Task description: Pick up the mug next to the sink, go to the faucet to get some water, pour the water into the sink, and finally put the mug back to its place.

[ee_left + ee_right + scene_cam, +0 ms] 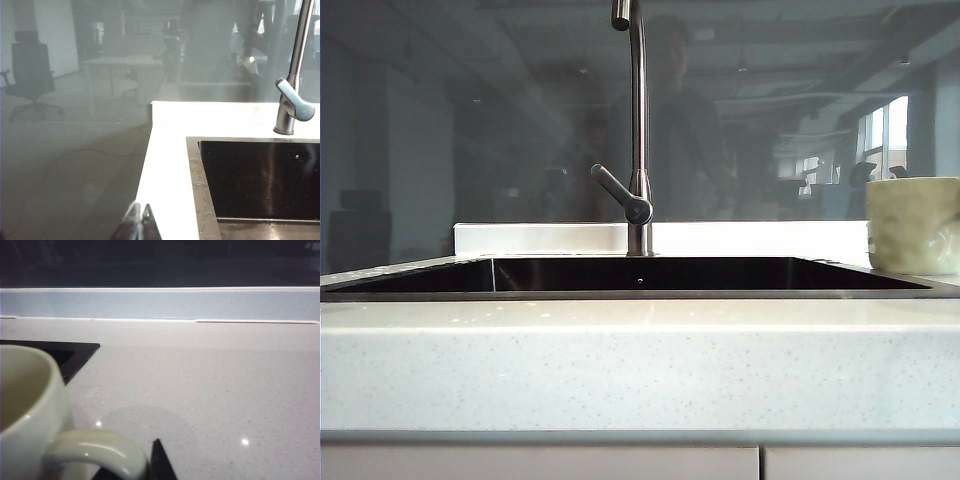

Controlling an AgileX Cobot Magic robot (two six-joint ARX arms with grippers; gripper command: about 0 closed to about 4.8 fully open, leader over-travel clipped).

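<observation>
Exterior view, near to far: speckled white bench (640, 360) front edge, then sink (640, 276) w/ dark inner walls, faucet (638, 120) upright behind it at centre, lever angled to the left side of that view. Mug (914, 225) stands on bench at the far right, just past the sink's right rim, upright. No arms visible here. Left wrist view: left hand (139, 223) fingertips pressed together, clenched, holding nothing, hovering off the sink's outer left corner over bench edge; sink and faucet base beyond it. Right wrist view: right hand (159, 460), two dark fingertips show, right beside the mug's loop handle; can't tell if it's clenched or grasping the handle. Mug rim close to cam, sink corner behind it, backsplash (160, 304) furthest.
</observation>
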